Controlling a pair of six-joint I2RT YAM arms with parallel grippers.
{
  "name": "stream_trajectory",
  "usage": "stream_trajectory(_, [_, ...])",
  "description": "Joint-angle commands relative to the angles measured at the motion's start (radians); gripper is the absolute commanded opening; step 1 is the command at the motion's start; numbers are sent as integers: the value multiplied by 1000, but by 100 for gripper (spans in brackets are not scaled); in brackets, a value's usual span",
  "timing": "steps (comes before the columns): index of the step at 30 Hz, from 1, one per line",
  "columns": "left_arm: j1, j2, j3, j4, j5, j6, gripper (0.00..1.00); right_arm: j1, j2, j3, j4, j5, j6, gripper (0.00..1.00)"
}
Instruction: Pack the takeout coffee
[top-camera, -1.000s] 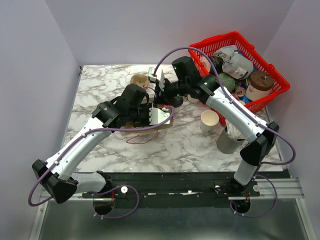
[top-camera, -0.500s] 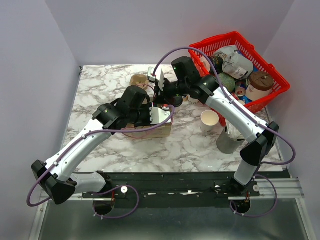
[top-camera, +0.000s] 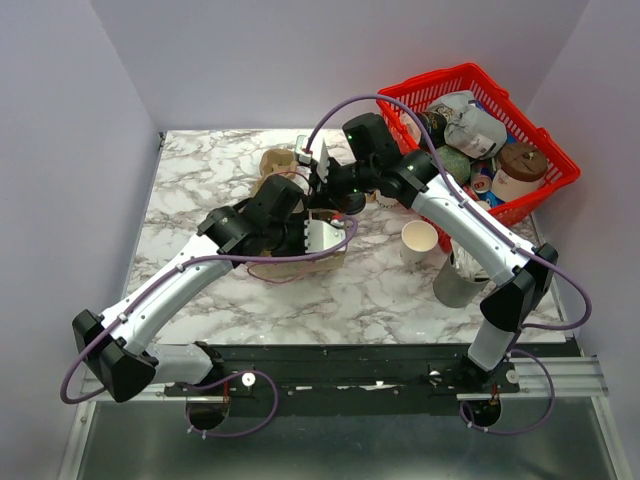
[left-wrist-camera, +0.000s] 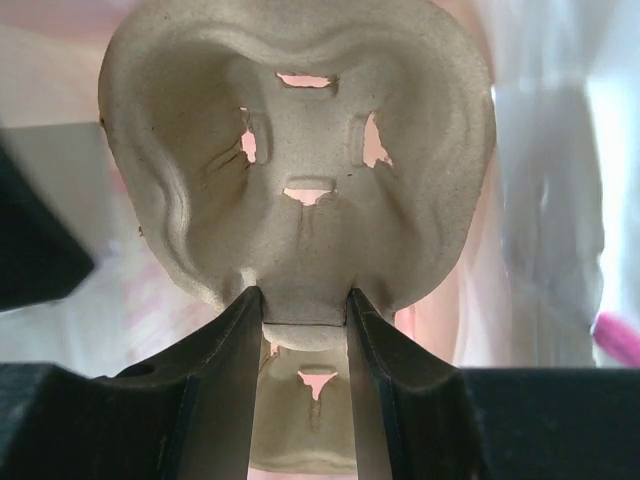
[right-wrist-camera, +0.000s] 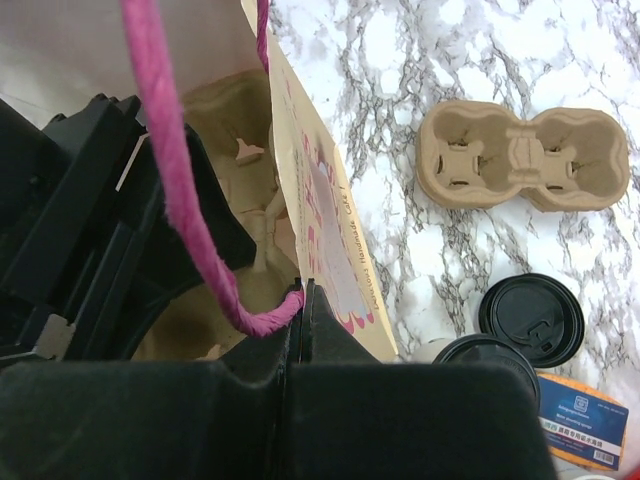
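Left gripper: clamped on the centre tab of a moulded grey-brown pulp cup carrier, one finger on each side. The carrier is held inside a brown paper bag with pink print; pinkish light is seen through the bag wall around it.

Right gripper: clenched on the bag's rim, at the spot where a pink twisted cord handle is fixed. The mouth is held open and the left arm is reached into it.

Takeout coffee: a round black lid with a sliver of white cup beside it is seen just right of the bag on the white marble table, outside the bag and half hidden by the right gripper. Whether this lid sits on the cup cannot be told for certain. A second black lid lies touching it. A second pulp carrier lies further off, empty.
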Motion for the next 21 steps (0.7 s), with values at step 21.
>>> stream_trajectory(21, [-29,55,-135,95,-108,53,0,9,-2,-13,-21,-74,32,0])
